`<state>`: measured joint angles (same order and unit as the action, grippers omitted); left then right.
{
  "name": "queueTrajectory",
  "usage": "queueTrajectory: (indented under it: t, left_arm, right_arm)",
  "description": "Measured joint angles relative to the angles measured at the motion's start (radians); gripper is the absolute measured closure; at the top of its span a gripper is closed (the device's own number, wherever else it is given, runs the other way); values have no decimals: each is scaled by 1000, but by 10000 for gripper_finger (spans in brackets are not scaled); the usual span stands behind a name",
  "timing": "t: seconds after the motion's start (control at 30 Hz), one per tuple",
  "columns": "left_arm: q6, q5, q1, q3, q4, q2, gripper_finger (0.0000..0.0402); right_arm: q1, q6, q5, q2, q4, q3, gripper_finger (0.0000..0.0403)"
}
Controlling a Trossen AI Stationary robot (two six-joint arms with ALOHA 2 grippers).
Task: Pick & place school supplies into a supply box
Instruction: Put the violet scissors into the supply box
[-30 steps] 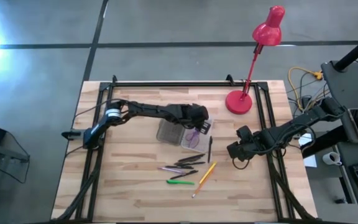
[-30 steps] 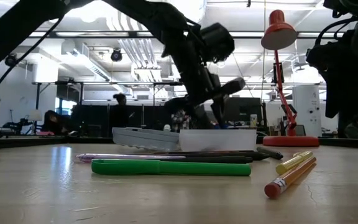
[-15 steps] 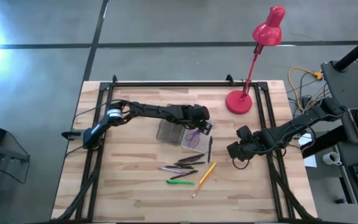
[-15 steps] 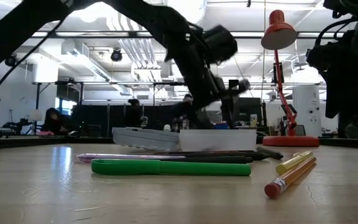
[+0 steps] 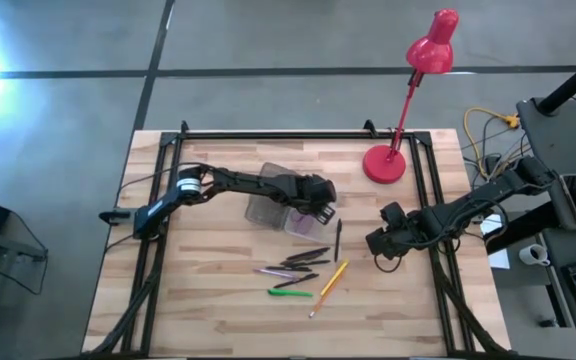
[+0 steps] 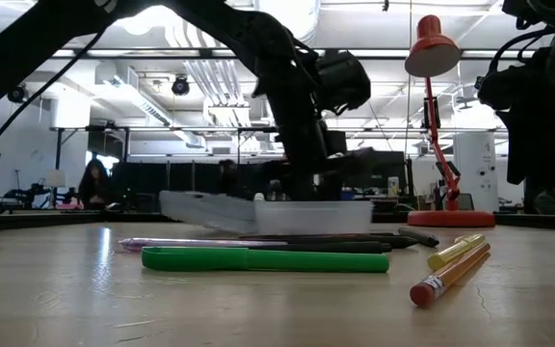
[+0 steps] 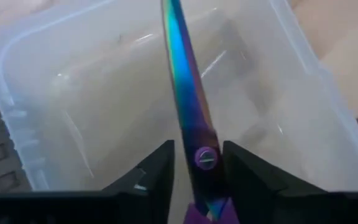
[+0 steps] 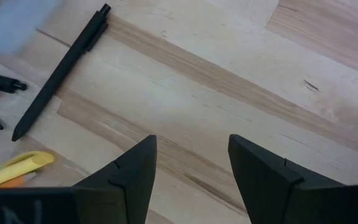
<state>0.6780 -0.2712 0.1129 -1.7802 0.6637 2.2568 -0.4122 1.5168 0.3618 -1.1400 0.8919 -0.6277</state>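
While the left gripper [image 5: 318, 197] hung over the open clear box [image 5: 293, 218] near the middle of the table [image 5: 218, 300], its fingers [image 7: 157, 171] were clamped on the scissors [image 7: 188, 106], whose shiny blades pointed down into the box's bare inside. On the boards just in front of the box lay the green pen [image 5: 290, 293], the yellow pencil [image 5: 328, 285], a bunch of dark and pinkish pens [image 5: 293, 265] and one black pen [image 8: 61, 68] a little apart, seemingly all untouched. Well to the right, the right gripper [image 5: 380, 243] waited above bare wood with its fingers [image 8: 132, 171] spread apart, near the base of the red lamp [image 5: 386, 162].
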Motion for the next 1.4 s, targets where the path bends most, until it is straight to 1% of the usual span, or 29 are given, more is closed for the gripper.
queueTrajectory:
  t: [0.17,0.3,0.37,0.5,0.63,0.73,1.0,1.17,1.23,1.4]
  left_arm:
    - [-14,-15,-1,18,66,-2,336]
    - [-18,-12,-1,11,64,-4,354]
    - [-44,-4,-1,6,56,-10,353]
    - [-131,9,-1,-8,52,-20,337]
    - [-149,107,-1,-1,46,-23,332]
    - [-147,141,-1,18,48,-22,331]
    - [-57,146,11,16,88,-30,330]
    - [-6,127,32,16,124,-36,329]
    - [-6,118,39,16,144,-42,329]
    - [-61,99,41,15,147,-78,328]
  right_arm:
    - [0,1,0,0,2,0,211]
    - [0,1,0,0,2,2,211]
    - [0,1,-1,0,3,4,211]
    - [0,2,-1,0,3,7,211]
    - [1,6,0,0,2,15,211]
    - [1,25,-1,0,3,24,211]
    - [0,29,-3,0,2,29,211]
    - [0,29,-3,0,1,29,211]
    - [0,29,-3,0,-1,29,211]
    - [0,29,-3,0,-6,29,211]
